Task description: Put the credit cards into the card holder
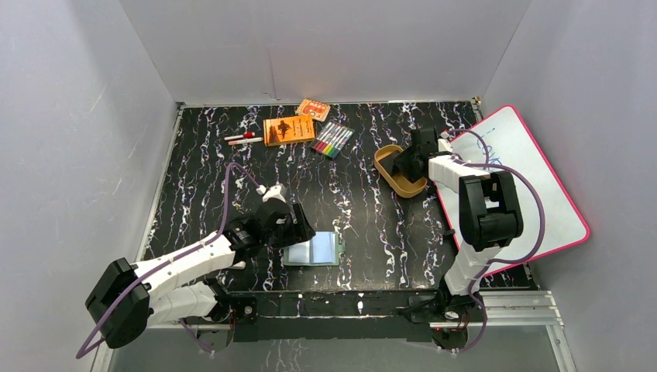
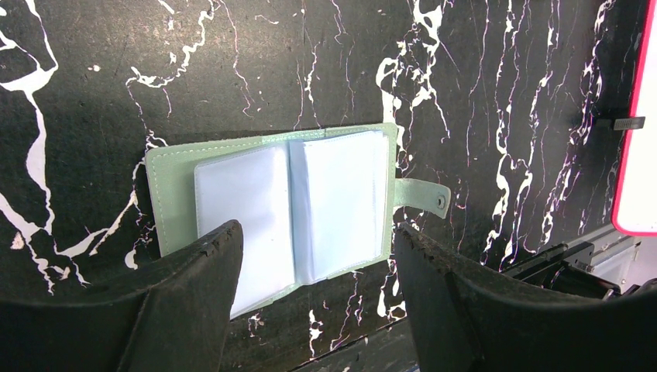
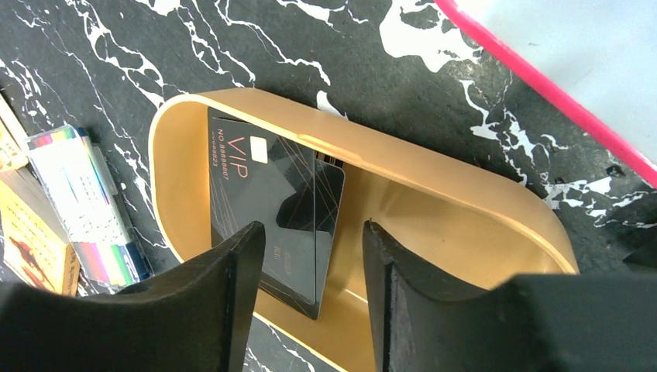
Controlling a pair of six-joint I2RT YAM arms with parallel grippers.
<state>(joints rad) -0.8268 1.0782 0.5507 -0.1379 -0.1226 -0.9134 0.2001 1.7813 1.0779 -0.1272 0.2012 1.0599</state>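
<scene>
The sage-green card holder (image 1: pixel 313 249) lies open on the black marbled table near the front, its pale sleeves up and snap tab to the right; it also shows in the left wrist view (image 2: pixel 287 205). My left gripper (image 1: pixel 298 229) hovers just left of and above it, open and empty (image 2: pixel 318 252). Two dark credit cards (image 3: pixel 271 201), one marked VIP, lie stacked in the tan oval tray (image 3: pixel 434 170). My right gripper (image 3: pixel 310 256) is open over the tray (image 1: pixel 387 172), its jaws either side of the cards' near edge, not touching them.
Two orange boxes (image 1: pixel 289 129), a pack of coloured markers (image 1: pixel 333 139) and pens (image 1: pixel 244 138) lie at the back. A pink-rimmed whiteboard (image 1: pixel 534 186) lies at the right. Grey walls enclose the table.
</scene>
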